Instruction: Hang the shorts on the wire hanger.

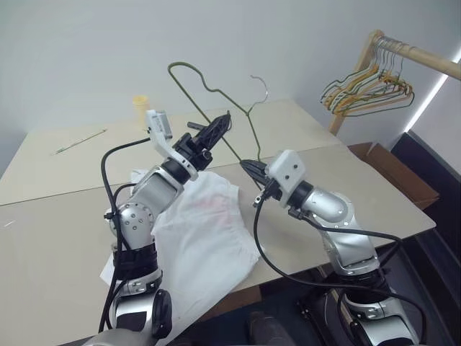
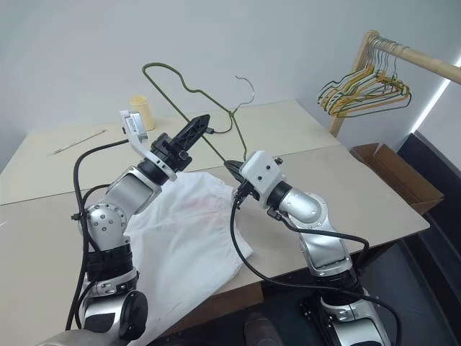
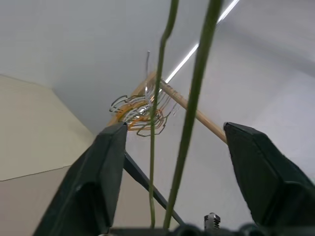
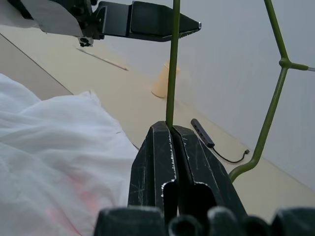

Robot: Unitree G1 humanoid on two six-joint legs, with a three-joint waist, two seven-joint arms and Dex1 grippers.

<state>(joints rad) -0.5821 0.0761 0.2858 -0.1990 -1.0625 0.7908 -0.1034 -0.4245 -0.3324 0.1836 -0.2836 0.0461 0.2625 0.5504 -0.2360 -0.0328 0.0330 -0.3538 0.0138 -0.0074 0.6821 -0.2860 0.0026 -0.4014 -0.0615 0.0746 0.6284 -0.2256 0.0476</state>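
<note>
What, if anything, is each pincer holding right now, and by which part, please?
The right pincer pinches the wire hanger on a straight stretch of wire. The left pincer straddles the wire, open, gripping nothing.

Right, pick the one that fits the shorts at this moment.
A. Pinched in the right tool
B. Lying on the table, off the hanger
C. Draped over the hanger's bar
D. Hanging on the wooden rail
B: the shorts lie spread on the table, while the wire hanger is held up in the air above them by the right tool, whose fingers are shut on its wire.

Both arms raised; left gripper (image 3: 170, 162) jaws apart, right gripper (image 4: 172, 129) jaws closed.
</note>
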